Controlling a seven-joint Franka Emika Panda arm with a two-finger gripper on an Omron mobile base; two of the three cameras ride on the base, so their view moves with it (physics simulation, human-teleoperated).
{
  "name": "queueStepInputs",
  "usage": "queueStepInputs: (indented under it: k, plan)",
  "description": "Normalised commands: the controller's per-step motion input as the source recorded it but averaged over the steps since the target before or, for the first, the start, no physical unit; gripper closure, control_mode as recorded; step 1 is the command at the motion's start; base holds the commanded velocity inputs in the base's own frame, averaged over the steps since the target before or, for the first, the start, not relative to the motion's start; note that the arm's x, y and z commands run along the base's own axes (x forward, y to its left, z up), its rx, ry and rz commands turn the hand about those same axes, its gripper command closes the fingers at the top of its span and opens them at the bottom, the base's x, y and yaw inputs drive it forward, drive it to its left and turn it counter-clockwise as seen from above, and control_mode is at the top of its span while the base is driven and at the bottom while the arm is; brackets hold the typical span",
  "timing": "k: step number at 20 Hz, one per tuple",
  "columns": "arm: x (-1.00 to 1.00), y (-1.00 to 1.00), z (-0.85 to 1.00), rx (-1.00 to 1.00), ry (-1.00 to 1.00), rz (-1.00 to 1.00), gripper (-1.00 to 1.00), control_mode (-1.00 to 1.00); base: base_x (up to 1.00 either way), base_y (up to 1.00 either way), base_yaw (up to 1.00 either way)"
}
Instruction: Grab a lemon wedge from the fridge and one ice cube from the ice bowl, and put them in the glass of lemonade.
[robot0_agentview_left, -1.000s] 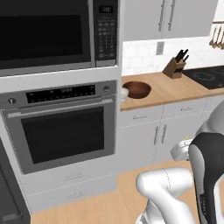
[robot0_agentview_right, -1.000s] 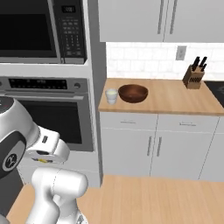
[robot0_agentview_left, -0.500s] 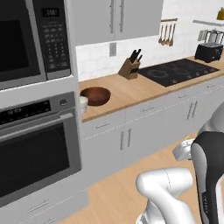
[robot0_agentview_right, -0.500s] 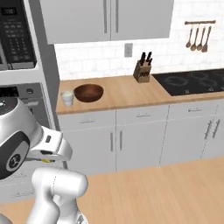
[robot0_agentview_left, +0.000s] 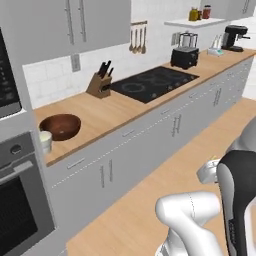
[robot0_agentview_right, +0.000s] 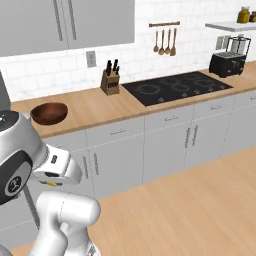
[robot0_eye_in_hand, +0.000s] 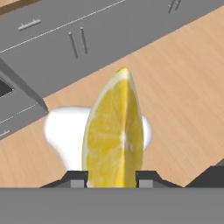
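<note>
A long wooden counter (robot0_agentview_left: 125, 107) runs across a grey kitchen here, white tile behind it, pale wood floor (robot0_agentview_right: 200, 200) below. In the left base view the ice bowl (robot0_agentview_left: 60, 126) sits at the left middle of the frame on that counter, dark brown and round, and the glass of lemonade (robot0_agentview_left: 45, 140) stands just beside it, lower left, at the counter's end next to the oven (robot0_agentview_left: 17, 200). A knife block (robot0_agentview_left: 100, 84) stands further along, upper centre, then the black cooktop (robot0_agentview_left: 155, 82), with a toaster (robot0_agentview_left: 184, 56) in the upper right.

From the right base view, the bowl is at the left middle of the frame, the knife block above centre, and utensils (robot0_agentview_right: 164, 42) hang on the wall near the top.

The arm is folded low: its white elbow bulges at the bottom of the left base view with the dark upper link rising at the lower right edge, and in the right base view its round shoulder fills the lower left.

Now the hand view: the lemon wedge (robot0_eye_in_hand: 116, 135) stands upright in the centre of the frame, bright yellow, cut face toward the camera, pinched at its base by the gripper (robot0_eye_in_hand: 111, 178), fingertips pressed on both sides. Behind it, grey cabinet fronts (robot0_eye_in_hand: 87, 39) fill the top of the frame.
</note>
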Motion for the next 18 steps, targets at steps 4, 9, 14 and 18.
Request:
queueStepInputs:
  k: [4, 9, 14, 18]
  plan:
    - [0.0, 0.0, 0.0, 0.0, 0.0, 0.0, 1.0, 1.0, 1.0, -0.66, 0.18]
    - [0.0, 0.0, 0.0, 0.0, 0.0, 0.0, 1.0, 1.0, 1.0, -0.65, 0.39]
    - [0.0, 0.0, 0.0, 0.0, 0.0, 0.0, 1.0, 1.0, 1.0, -0.73, 0.46]
    - [0.0, 0.0, 0.0, 0.0, 0.0, 0.0, 1.0, 1.0, 0.71, -0.39, 0.53]
